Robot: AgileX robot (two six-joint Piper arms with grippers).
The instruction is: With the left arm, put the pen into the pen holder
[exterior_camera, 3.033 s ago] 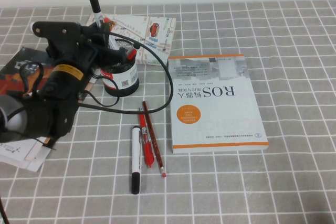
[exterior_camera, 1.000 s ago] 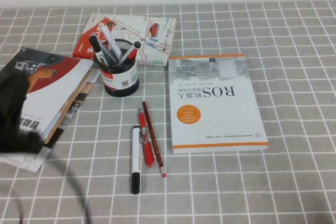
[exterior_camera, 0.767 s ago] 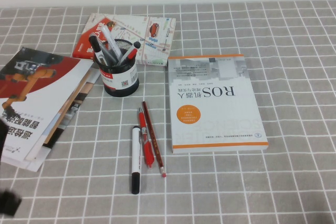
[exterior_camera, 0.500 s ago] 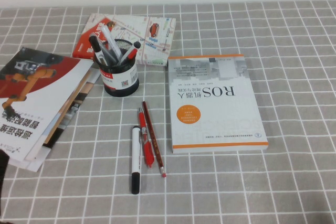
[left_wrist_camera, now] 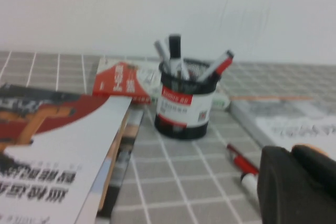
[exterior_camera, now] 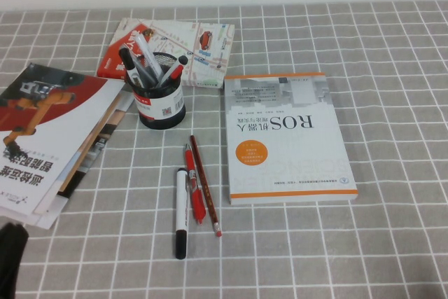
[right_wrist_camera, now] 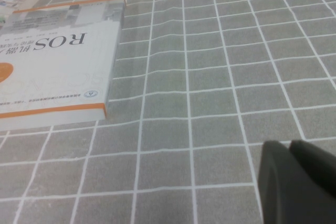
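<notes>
The pen (exterior_camera: 128,61), with a black cap and dark grey barrel, stands tilted in the pen holder (exterior_camera: 162,108), a black mesh cup with a red-and-white label. Both also show in the left wrist view: the pen (left_wrist_camera: 175,51) and the holder (left_wrist_camera: 184,111). Only a black piece of the left arm (exterior_camera: 10,260) shows at the table's near left corner. My left gripper (left_wrist_camera: 291,153) is shut and empty, well back from the holder. My right gripper (right_wrist_camera: 290,148) is shut and empty over bare cloth, out of the high view.
A white-barrelled marker (exterior_camera: 181,211), a red pen (exterior_camera: 194,185) and a pencil (exterior_camera: 206,187) lie in front of the holder. A ROS book (exterior_camera: 287,138) lies to the right, magazines (exterior_camera: 49,138) to the left, a map booklet (exterior_camera: 189,43) behind. The holder holds other pens.
The left arm, earlier over the holder with the pen raised, has let go and drawn back to the near left corner. The pen now stands in the holder.
</notes>
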